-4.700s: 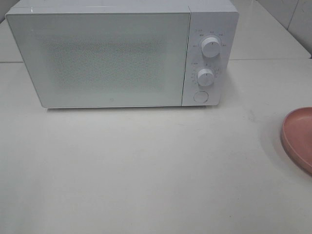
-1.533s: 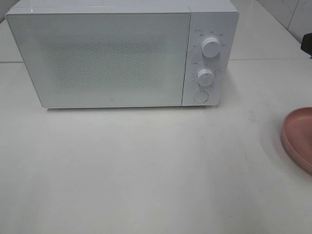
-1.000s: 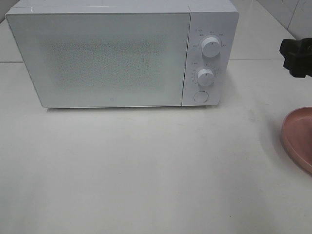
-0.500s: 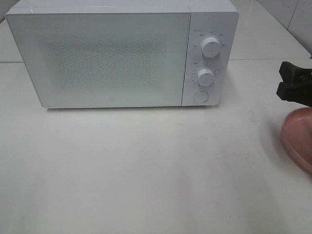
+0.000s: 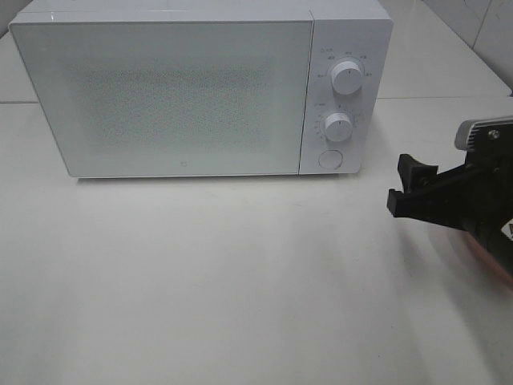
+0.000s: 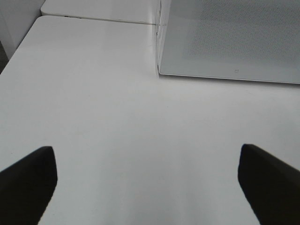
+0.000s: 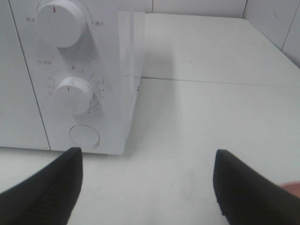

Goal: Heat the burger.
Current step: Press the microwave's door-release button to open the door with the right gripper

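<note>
One microwave (image 5: 200, 88) stands on the surface (image 5: 240, 281) with its door closed. Its panel carries two knobs (upper knob (image 5: 346, 78), lower knob (image 5: 338, 127)) and one round button (image 5: 329, 159). The two right fingers (image 5: 413, 170) are apart and empty, near the microwave's panel side. The two left fingers (image 6: 28, 183) are wide apart and empty, facing its opposite front corner. One pink plate (image 7: 291, 188) shows at the edge of the right wrist view. The burger's position cannot be told

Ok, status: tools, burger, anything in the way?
Left tool open, empty. Right tool open, empty, right of microwave. Burger not in view. Microwave door shut.
</note>
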Controlling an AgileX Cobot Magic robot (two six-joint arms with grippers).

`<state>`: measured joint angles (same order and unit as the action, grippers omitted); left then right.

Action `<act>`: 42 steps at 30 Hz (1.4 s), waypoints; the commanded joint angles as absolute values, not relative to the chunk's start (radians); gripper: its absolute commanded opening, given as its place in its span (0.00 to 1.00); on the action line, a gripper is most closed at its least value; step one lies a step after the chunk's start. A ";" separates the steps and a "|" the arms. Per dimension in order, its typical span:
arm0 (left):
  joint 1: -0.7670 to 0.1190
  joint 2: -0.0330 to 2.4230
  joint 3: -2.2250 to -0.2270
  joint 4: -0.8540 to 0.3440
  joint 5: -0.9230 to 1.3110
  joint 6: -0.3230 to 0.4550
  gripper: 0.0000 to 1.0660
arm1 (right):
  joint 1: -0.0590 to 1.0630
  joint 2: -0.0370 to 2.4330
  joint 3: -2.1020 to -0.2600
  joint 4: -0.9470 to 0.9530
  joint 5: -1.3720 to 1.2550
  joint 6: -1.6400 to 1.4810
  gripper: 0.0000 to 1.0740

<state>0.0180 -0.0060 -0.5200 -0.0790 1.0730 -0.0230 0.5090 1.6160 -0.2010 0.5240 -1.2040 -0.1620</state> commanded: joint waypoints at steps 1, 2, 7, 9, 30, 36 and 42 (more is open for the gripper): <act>0.012 -0.022 -0.518 -0.086 1.072 -0.023 0.92 | 0.591 1.639 -0.203 0.635 -1.358 -0.197 0.70; 0.012 -0.022 -0.518 -0.086 1.072 -0.023 0.92 | 0.591 1.639 -0.203 0.635 -1.358 -0.197 0.70; 0.012 -0.022 -0.518 -0.086 1.072 -0.023 0.92 | 0.704 1.657 -0.228 0.764 -1.363 -0.229 0.70; 0.012 -0.022 -0.518 -0.086 1.072 -0.023 0.92 | 0.734 1.657 -0.245 0.787 -1.363 -0.245 0.70; 0.012 -0.022 -0.518 -0.086 1.072 -0.023 0.92 | 0.784 1.657 -0.299 0.826 -1.259 -0.098 0.60; 0.012 -0.022 -0.518 -0.086 1.072 -0.023 0.92 | 0.784 1.657 -0.299 0.825 -1.258 0.241 0.41; 0.012 -0.022 -0.518 -0.086 1.072 -0.023 0.92 | 0.784 1.657 -0.299 0.820 -1.252 0.600 0.22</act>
<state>0.0180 -0.0060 -0.5200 -0.0790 1.0730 -0.0230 0.7820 1.6600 -0.2940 0.8240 -1.2120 0.5470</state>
